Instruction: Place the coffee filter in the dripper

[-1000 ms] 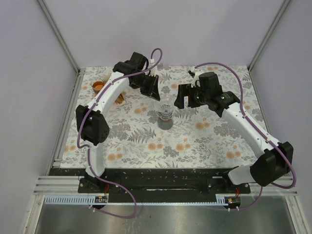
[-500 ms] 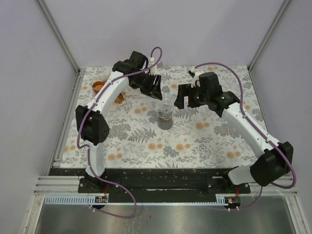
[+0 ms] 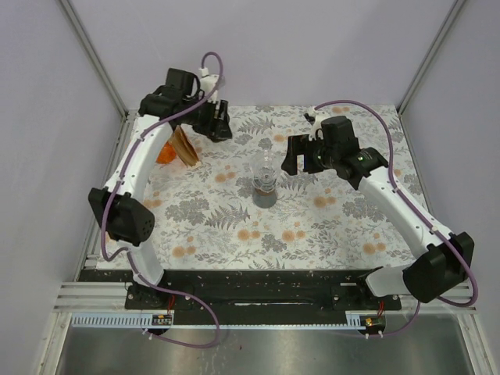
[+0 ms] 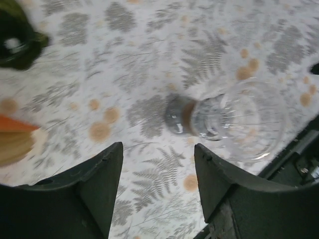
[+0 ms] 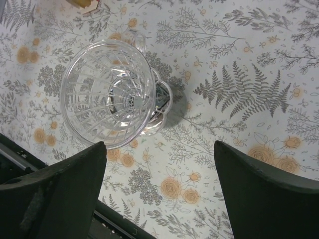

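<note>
- My right gripper [image 5: 159, 147] hangs wide open and empty above the clear glass cone [image 5: 107, 92] in the middle of the table [image 3: 328, 226].
- My left gripper [image 4: 158, 149] hovers at the far left, its fingers spread on nothing.
- The brown coffee filter [image 3: 185, 147] lies just beside it, not yet picked up.
- The dark green dripper [image 4: 15, 42] sits farthest back. It is blurred, but I see no paper in it.
- I judge that the whole task is left to do.

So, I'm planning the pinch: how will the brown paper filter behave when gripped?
The brown paper filter looks thin, so it is probably very light and floppy, likely creasing under a pinch. Its edge seems layered in the left wrist view, so several may lift together. It seems propped beside the orange holder, so a push could topple it.
</note>
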